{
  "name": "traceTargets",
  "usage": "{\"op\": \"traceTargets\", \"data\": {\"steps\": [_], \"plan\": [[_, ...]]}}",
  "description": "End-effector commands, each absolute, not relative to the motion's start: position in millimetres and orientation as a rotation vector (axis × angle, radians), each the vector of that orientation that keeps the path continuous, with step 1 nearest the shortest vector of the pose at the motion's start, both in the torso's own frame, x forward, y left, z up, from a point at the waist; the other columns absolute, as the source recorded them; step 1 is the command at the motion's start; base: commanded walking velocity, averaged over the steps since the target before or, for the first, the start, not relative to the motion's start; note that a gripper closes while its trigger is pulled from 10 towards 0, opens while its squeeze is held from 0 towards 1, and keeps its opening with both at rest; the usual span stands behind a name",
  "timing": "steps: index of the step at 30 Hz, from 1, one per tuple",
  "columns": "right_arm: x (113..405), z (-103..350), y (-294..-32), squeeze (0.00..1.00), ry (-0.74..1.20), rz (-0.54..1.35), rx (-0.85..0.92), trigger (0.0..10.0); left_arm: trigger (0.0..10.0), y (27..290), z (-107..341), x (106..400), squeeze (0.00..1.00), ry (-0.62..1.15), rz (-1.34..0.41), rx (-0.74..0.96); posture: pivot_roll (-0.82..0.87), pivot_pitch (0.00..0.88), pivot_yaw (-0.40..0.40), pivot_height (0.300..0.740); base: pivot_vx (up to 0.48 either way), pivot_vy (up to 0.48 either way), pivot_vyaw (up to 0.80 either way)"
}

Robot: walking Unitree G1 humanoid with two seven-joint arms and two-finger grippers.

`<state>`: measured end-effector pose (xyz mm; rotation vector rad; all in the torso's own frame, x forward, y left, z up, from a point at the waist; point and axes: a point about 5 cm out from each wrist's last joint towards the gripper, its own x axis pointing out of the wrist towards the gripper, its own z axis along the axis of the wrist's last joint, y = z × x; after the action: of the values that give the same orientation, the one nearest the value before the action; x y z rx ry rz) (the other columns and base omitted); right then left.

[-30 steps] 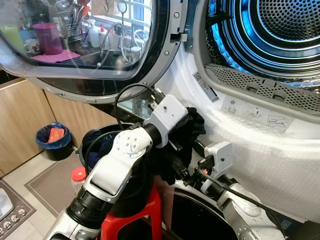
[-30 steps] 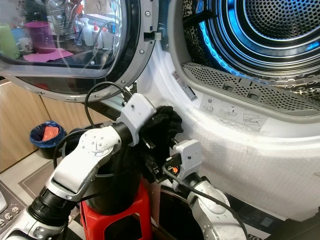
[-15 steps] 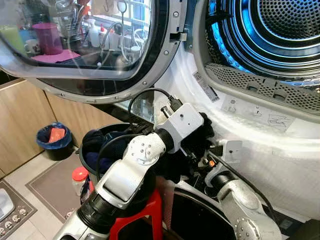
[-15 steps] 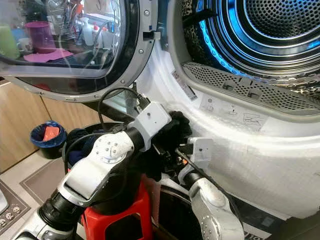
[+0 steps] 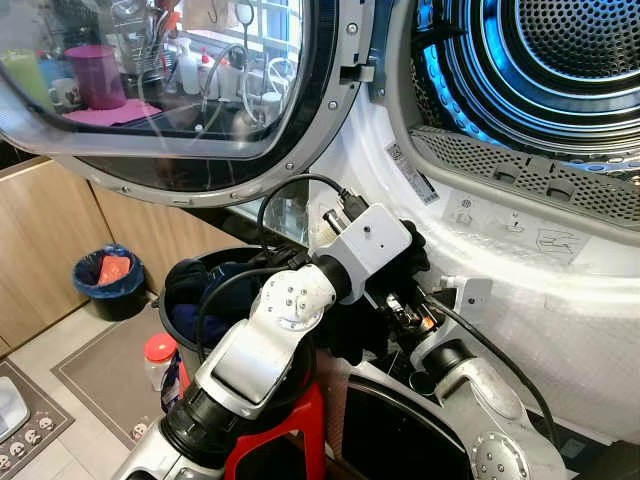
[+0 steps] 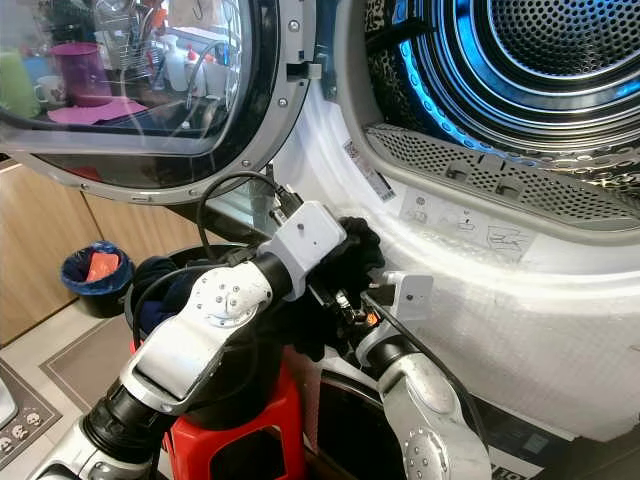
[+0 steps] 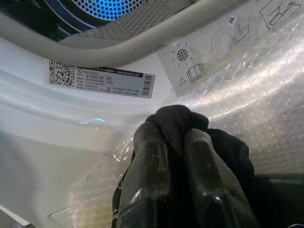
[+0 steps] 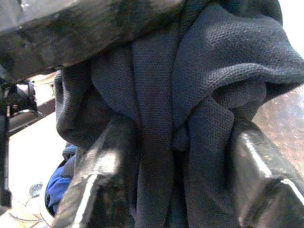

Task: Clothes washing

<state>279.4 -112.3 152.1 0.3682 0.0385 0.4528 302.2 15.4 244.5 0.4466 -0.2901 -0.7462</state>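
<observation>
A dark garment (image 7: 178,124) is clamped between the fingers of the left claw (image 7: 178,156), just below the open drum (image 5: 560,60) and against the dryer's bubble-wrapped front. The same garment is in front of the right claw (image 8: 175,156), its fingers open on either side of the hanging folds. Below, a black bucket (image 5: 180,330) of clothes is carried on a red stool (image 5: 285,440).

Wooden cabinets (image 5: 40,250), tiled floor (image 5: 60,345), blue bin (image 5: 105,280)

Head stereo pair looks fwd/down, close to open dryer drum (image 5: 560,80) and both arms. Left wrist cam faces dryer front, very near; right wrist cam pressed up vs dark garment (image 8: 190,109). Both wrist views share the garment.
</observation>
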Motion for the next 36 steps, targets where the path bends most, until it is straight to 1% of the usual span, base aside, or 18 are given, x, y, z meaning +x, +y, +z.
{"op": "traceTargets", "data": {"steps": [1, 16, 26, 32, 33, 34, 35, 36], "plan": [[277, 159, -113, 0.00, 0.011, 0.464, 0.364, 0.0, 10.0, 11, 259, 300, 0.00, -0.360, -0.748, 0.449, 0.08, 0.025, -0.030, 0.740, 0.000, 0.000, 0.00], [278, 163, -106, 0.00, -0.005, 0.479, 0.404, 0.0, 10.0, 7, 260, 299, 0.00, -0.377, -0.746, 0.444, 0.08, 0.010, -0.038, 0.740, 0.000, 0.000, 0.00], [279, 166, -109, 0.00, -0.026, 0.463, 0.437, 0.0, 10.0, 3, 259, 297, 0.00, -0.383, -0.756, 0.442, 0.08, 0.000, -0.043, 0.740, 0.000, 0.000, 0.00], [281, 169, -112, 0.00, -0.043, 0.441, 0.488, 0.0, 10.0, 4, 258, 298, 0.00, -0.373, -0.764, 0.433, 0.08, 0.008, -0.041, 0.740, 0.000, 0.000, 0.00], [281, 171, -112, 0.00, -0.050, 0.447, 0.490, 0.0, 10.0, 5, 257, 298, 0.24, -0.357, -0.784, 0.411, 0.08, 0.008, -0.041, 0.740, 0.000, 0.000, 0.00], [281, 171, -112, 0.00, -0.051, 0.446, 0.495, 0.0, 10.0, 5, 257, 298, 0.24, -0.351, -0.797, 0.404, 0.08, 0.008, -0.041, 0.740, 0.000, 0.000, 0.00], [282, 172, -113, 0.00, -0.053, 0.444, 0.498, 0.0, 10.0, 5, 257, 298, 1.00, -0.349, -0.797, 0.397, 0.08, 0.011, -0.040, 0.740, 0.000, 0.000, 0.00], [282, 172, -113, 0.00, -0.055, 0.444, 0.501, 0.0, 10.0, 5, 257, 298, 1.00, -0.343, -0.801, 0.390, 0.08, 0.011, -0.040, 0.740, 0.000, 0.000, 0.00]]}}
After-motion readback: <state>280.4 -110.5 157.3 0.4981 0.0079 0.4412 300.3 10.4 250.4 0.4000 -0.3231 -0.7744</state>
